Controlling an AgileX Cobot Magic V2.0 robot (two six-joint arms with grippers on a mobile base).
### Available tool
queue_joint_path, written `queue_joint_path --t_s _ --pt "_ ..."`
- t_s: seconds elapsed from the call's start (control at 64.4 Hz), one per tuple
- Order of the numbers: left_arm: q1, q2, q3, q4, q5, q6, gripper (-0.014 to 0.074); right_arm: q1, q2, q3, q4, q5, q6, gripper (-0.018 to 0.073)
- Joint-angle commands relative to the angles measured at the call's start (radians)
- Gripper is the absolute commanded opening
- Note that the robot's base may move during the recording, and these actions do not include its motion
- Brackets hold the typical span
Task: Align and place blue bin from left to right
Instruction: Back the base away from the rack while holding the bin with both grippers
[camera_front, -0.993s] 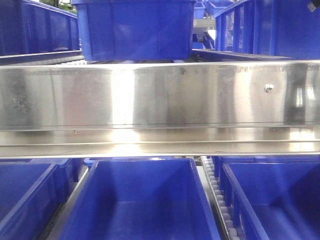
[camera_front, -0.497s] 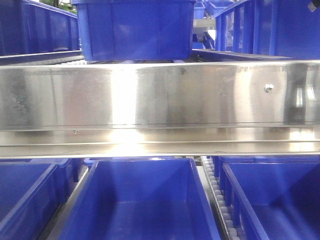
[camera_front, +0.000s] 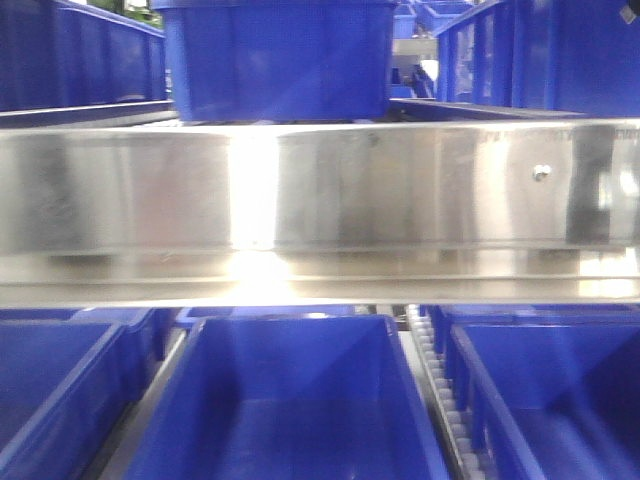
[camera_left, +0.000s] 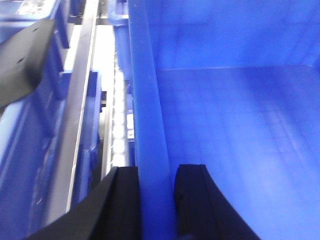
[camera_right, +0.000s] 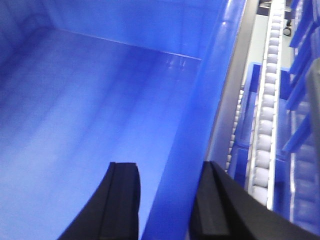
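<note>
The blue bin (camera_front: 300, 400) sits low in the middle of the front view, open and empty, on the lower rack level. In the left wrist view my left gripper (camera_left: 157, 170) straddles the bin's left wall (camera_left: 145, 100), one black finger outside and one inside, both pressed to it. The right wrist view shows my right gripper (camera_right: 167, 167) astride the bin's right wall (camera_right: 200, 90) in the same way, fingers close against it. The bin's bare floor (camera_right: 90, 100) fills most of that view. Neither gripper shows in the front view.
A wide steel beam (camera_front: 320, 190) crosses above the bin. More blue bins stand to its left (camera_front: 50, 390) and right (camera_front: 540, 390), and another on the upper level (camera_front: 280, 60). White roller tracks (camera_front: 440, 400) (camera_left: 119, 120) (camera_right: 265, 125) run along both sides.
The front view has shifted a little: the upper bin and beam sit slightly further right and look blurrier. The middle bin holds about the same place.
</note>
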Motion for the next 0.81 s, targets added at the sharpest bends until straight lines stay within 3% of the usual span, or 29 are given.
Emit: queue_joint_path --t_s 0.0,0.792 --pt "-0.013 -0.026 -0.016 -0.004 -0.099 0.007 -0.0008 -0.005 -0.008 -0.008 -0.014 -0.082 -0.003 -0.0079" --pt "-0.013 -0.026 -0.016 -0.004 -0.099 0.007 -0.0008 -0.005 -0.008 -0.008 -0.014 -0.082 -0.003 -0.0079"
